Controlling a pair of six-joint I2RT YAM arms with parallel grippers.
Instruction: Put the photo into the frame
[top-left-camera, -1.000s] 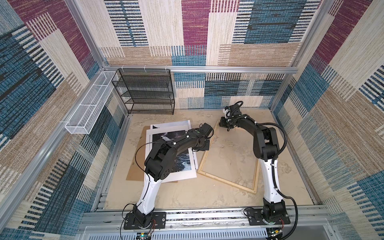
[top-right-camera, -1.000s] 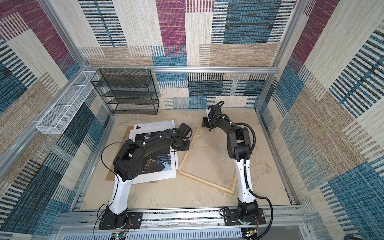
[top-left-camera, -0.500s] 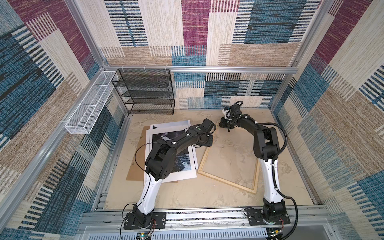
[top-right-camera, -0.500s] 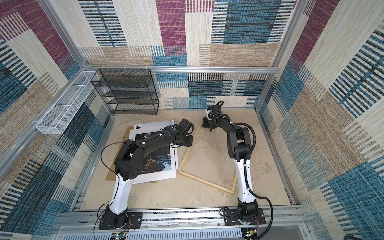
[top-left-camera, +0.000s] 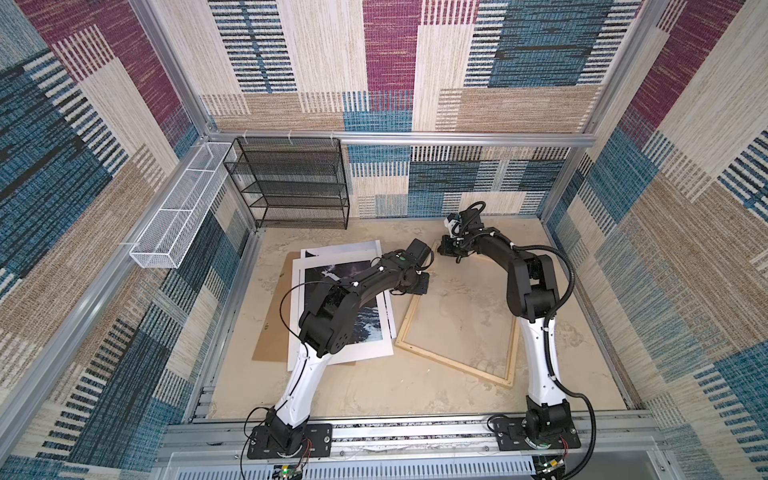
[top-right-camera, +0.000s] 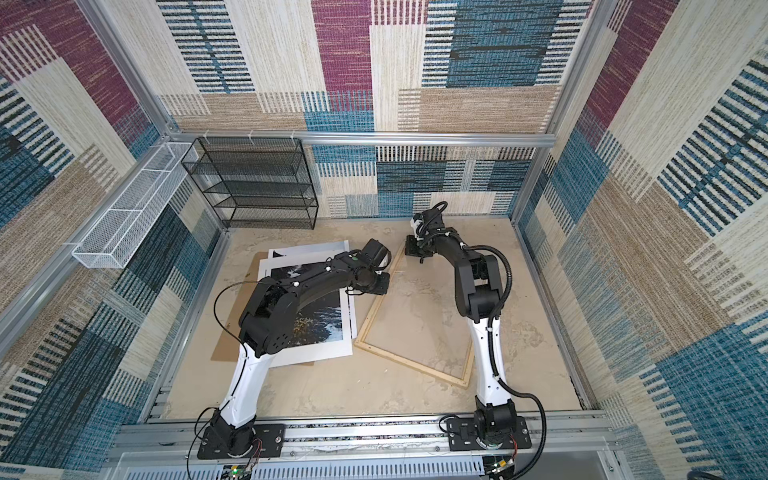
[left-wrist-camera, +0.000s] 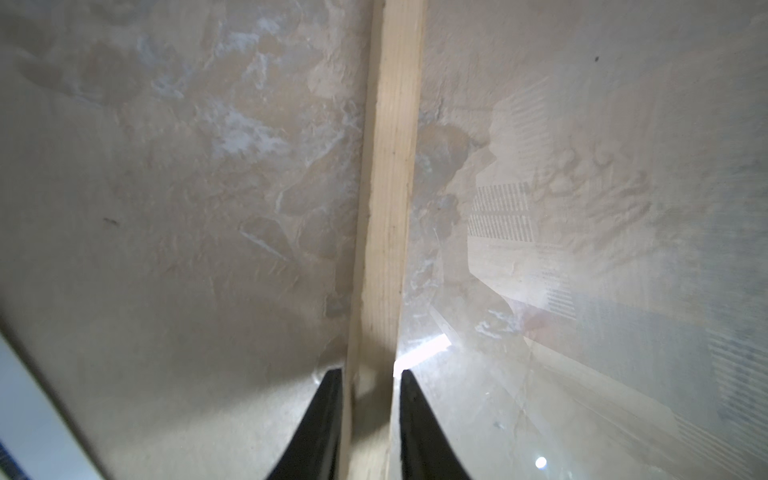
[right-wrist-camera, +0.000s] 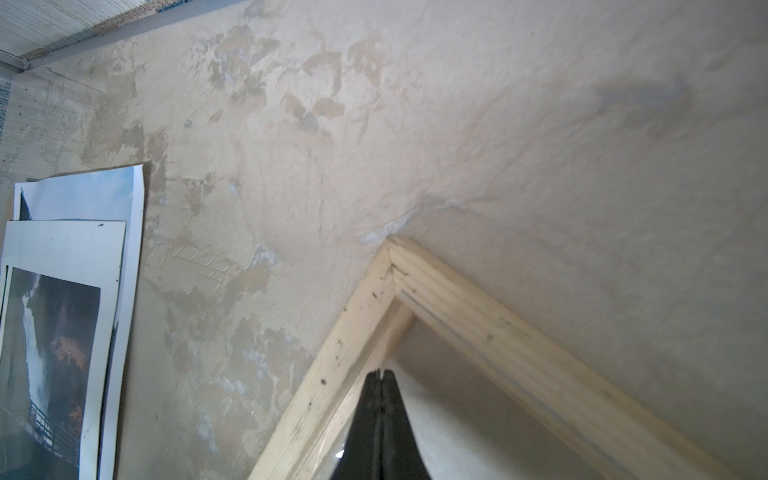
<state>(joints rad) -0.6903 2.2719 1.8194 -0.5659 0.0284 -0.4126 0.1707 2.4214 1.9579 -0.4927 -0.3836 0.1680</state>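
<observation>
**Though Clamped on a Rail, Still Near the Print**

While lying flat beneath the white mat (top-left-camera: 353, 353), showing well enough through its opening: over to the photo (top-left-camera: 368, 326). Dark cliffs, a white streak of falling water, a bridge railing low down, blue water at the near end. Pokes out past the mat's far side with pale sky and a thin white edge, slightly curled. Lies on the table (top-left-camera: 374, 399), left of the frame (top-left-camera: 453, 363) and wholly outside it. Rests on the brown backing board (top-left-camera: 270, 345), skewed a little against it.

On to the frame: thin pale wood, flat on the table, turned at an angle, with its near-left corner just beside the mat's corner. Holds clear glazing that catches faint reflections of the patterned walls.

Left gripper (left-wrist-camera: 371, 374): down on the frame's left rail, one finger either side of the wood, drawn in close against it.

Right gripper (right-wrist-camera: 380, 374): pinched fully together, gripping nothing, tip just inside the frame's far corner, over the glazing.

Now the trouble spots. Blocked through the photo's middle by the left arm (top-left-camera: 357, 291) in both top views. Cut off at the picture's edge in the right wrist view. Only a blurred pale sliver in a corner of the left wrist view, impossible to call as mat or print. Can't tell whether the right tip touches the glazing.
</observation>
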